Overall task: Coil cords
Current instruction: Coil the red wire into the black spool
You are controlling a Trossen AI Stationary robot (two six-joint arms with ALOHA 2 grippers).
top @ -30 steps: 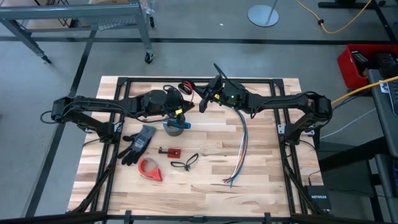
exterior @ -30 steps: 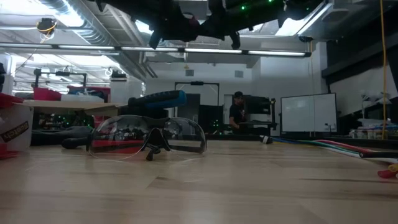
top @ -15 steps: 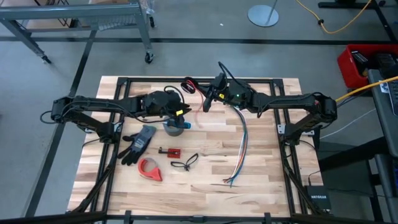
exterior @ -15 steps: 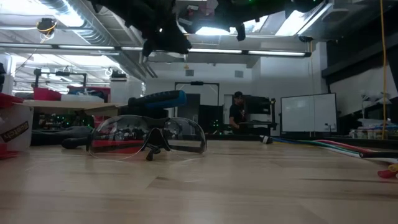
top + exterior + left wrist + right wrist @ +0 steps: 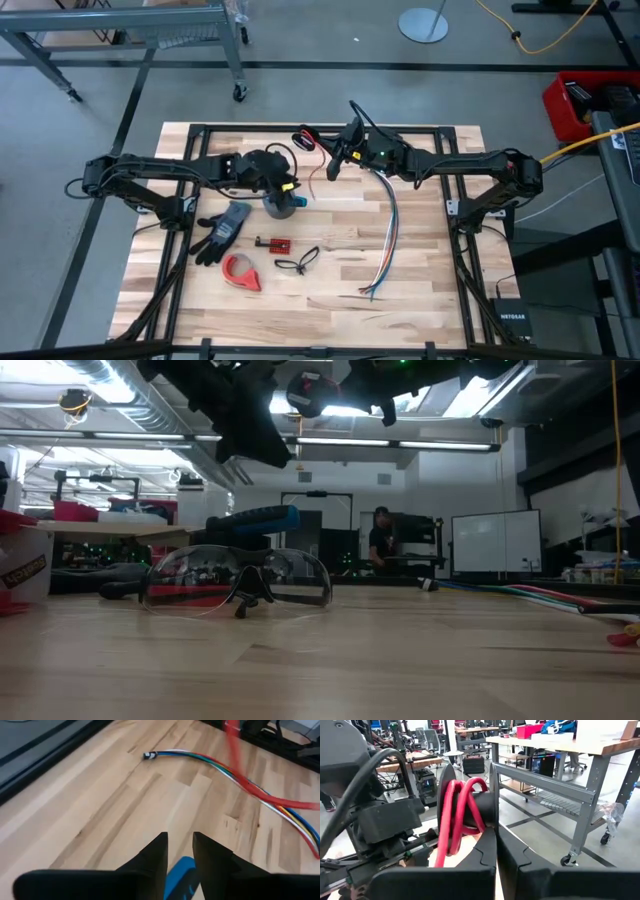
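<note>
high view: the left hand [image 5: 283,185] has drawn back from the red cord coil [image 5: 302,138] toward the grey tape roll [image 5: 281,206], fingers now slightly apart and empty. right wrist view: the right hand [image 5: 496,836] stays closed, pinching the coil, holding it still.

Wooden plank table [image 5: 330,275] in a black frame carried: grey tape roll [image 5: 281,207] near the middle rear, with a blue-handled tool on it; dark glove [image 5: 224,229] to the left; red tape dispenser [image 5: 241,272] toward the front; small red-and-black part [image 5: 272,243]; clear safety glasses [image 5: 297,261]; long multicoloured wire bundle [image 5: 389,240] running front to rear on the right.
</note>
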